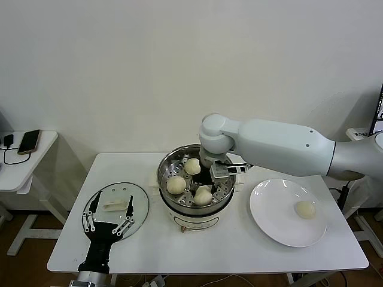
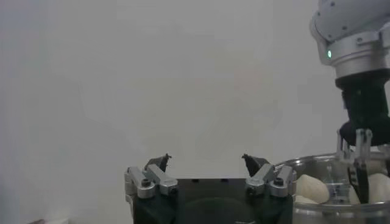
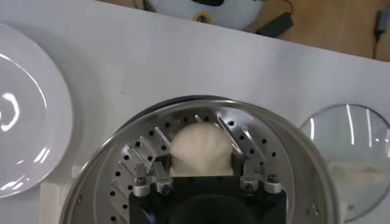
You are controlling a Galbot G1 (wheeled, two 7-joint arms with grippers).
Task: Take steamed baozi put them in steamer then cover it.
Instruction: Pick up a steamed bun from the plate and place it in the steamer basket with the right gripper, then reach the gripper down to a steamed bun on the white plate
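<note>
While the left gripper (image 1: 109, 213) hovers wide open above the glass cover (image 1: 116, 210), the right gripper (image 3: 201, 164), jaws part-open, straddles a baozi (image 3: 200, 148) lying on the steamer (image 3: 286, 146) tray.

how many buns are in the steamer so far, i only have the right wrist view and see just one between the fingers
Observer: Three baozi sit on the tray of the steamer; the right gripper is down among them.
Operator: any left to fetch
Observer: One, lying on the white plate on the robot's right side of the table, the last bun.
Operator: wheres the left arm
Observer: The left gripper hangs open over the glass cover, which lies flat on the table left of the steamer.
</note>
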